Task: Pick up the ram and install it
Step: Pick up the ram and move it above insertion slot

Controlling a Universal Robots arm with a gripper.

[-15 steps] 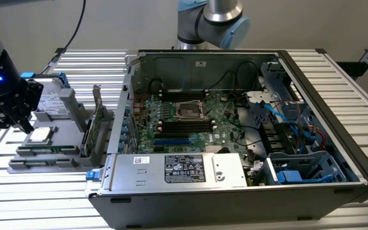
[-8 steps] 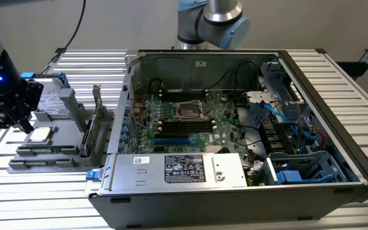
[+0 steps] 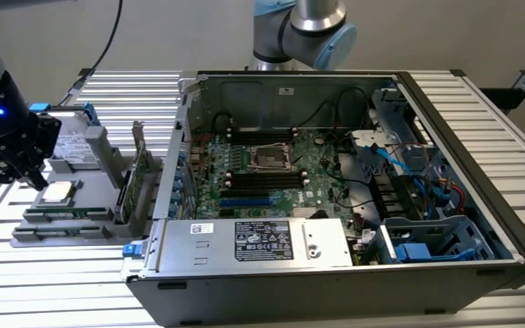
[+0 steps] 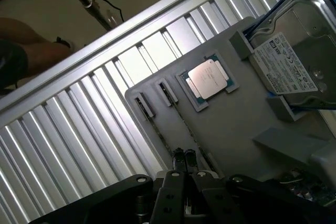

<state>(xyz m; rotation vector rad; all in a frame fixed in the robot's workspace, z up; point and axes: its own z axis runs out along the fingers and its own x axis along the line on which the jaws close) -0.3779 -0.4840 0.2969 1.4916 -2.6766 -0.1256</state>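
Over grey tray [image 4: 226,129] | end effector [image 4: 183,156] clenched | ram sticks [image 3: 62,212]: 2 | processor [image 4: 209,78]: 1 | hard drive [image 4: 291,61]: 1

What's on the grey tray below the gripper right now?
A processor chip, a silver hard drive and the ram in its slot. The shut gripper hides the tray directly beneath its tips.

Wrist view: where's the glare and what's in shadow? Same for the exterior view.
Wrist view: strong glare on the slatted table and a bright sheen on the processor; the gripper is a dark silhouette. Exterior view: bright glare on the table, while the computer case is shadowed inside.
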